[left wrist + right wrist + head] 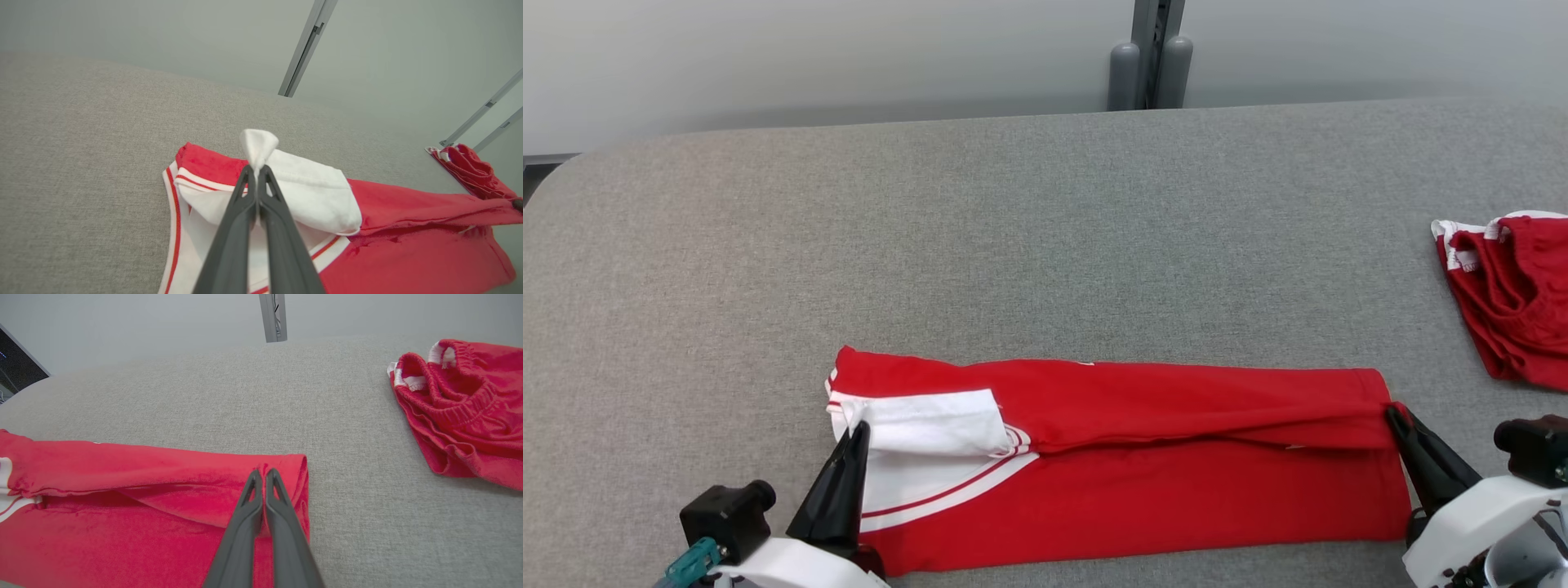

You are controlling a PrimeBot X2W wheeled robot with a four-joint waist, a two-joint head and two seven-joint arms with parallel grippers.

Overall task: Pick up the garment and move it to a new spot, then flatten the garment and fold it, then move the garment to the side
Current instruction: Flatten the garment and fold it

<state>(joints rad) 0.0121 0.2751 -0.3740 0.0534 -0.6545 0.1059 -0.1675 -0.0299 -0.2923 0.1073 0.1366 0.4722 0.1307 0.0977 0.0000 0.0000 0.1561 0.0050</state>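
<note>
A red garment [1143,482] with a white sleeve and red-striped trim lies in a long band across the near part of the grey table [1013,229]. Its far edge is folded over toward me. My left gripper [859,429] is shut on the white sleeve [302,192] at the garment's left end, a pinch of white cloth sticking up past the fingertips. My right gripper [1391,414] is shut on the folded red edge at the garment's right end [286,469]. Both hold the fold just above the lower layer.
A second red garment [1515,294] with a white-trimmed elastic waistband lies bunched at the table's right edge, also seen as a crumpled red pile [461,412] in the right wrist view. A grey post [1150,57] stands behind the table's far edge.
</note>
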